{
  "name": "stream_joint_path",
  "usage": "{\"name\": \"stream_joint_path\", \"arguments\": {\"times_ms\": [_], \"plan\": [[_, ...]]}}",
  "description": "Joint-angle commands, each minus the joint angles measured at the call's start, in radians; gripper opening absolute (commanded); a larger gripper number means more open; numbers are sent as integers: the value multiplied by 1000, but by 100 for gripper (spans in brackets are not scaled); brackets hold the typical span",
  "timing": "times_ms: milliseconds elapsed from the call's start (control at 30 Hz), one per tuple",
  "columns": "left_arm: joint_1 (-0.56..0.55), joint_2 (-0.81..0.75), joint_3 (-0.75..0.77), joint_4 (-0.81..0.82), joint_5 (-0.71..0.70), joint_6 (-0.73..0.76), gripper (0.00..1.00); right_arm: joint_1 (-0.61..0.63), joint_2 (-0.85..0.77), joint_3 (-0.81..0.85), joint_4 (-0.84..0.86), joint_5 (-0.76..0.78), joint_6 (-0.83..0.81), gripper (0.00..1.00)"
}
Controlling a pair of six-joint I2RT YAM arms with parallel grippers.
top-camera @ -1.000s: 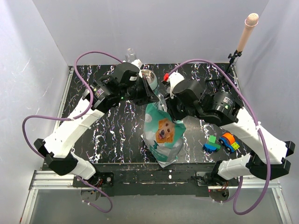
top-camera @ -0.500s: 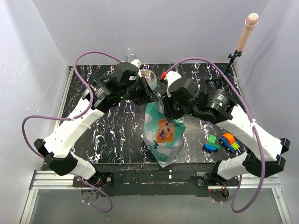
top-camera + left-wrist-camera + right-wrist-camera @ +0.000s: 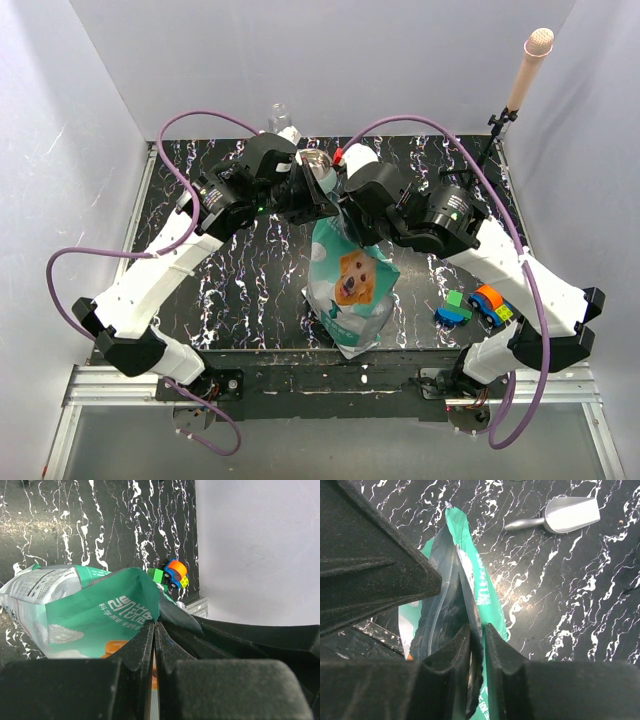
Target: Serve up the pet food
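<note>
Left gripper [image 3: 154, 626] is pinched almost fully closed on the top edge of the pet food bag [image 3: 95, 615]. Right gripper [image 3: 476, 630] clamps the opposite lip the same way. Bag mouth sits between the two claws. Grey scoop [image 3: 570, 514] lies ahead of the right fingertips, apart from the bag.

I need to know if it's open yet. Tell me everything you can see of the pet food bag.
The pet food bag is a glossy teal-and-white plastic pouch with a golden retriever on its front and white lettering near the top. It is held upright over the black marbled table between the arms, top end up. The left gripper and the right gripper each pinch its top edge. The right wrist view shows a dark gap between the lips. No kibble shows.
</note>
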Motion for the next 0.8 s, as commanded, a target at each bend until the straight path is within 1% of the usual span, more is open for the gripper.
{"name": "stream_joint_path", "arguments": {"times_ms": [0,33,100,200,267,333,567,667,733,767], "plan": [[-3,-26,67,-37,-19,20,0,-5,-34,-28,-24,-9,10,12],[-3,-23,70,-45,-24,23,0,-7,-43,-28,-26,-37,20,6],[-4,-27,50,-42,-12,21,0,-5,-43,21,-33,-81,47,1],[-4,-62,-38,9,26,-12,1,-7,9,136,-52,-135,105,1],[-4,-90,-97,59,51,-48,9,-7,46,210,-70,-151,138,1],[-4,-102,-126,81,65,-77,16,-7,67,248,-78,-152,149,1],[-4,-112,-143,70,65,-97,32,-7,87,284,-76,-164,147,1],[-12,-101,-148,80,94,-112,39,-7,95,307,-75,-158,149,1],[-26,-81,-145,87,118,-117,40,-7,104,325,-75,-157,138,1],[-32,-70,-139,87,129,-114,39,-7,110,336,-81,-149,130,1]]}}
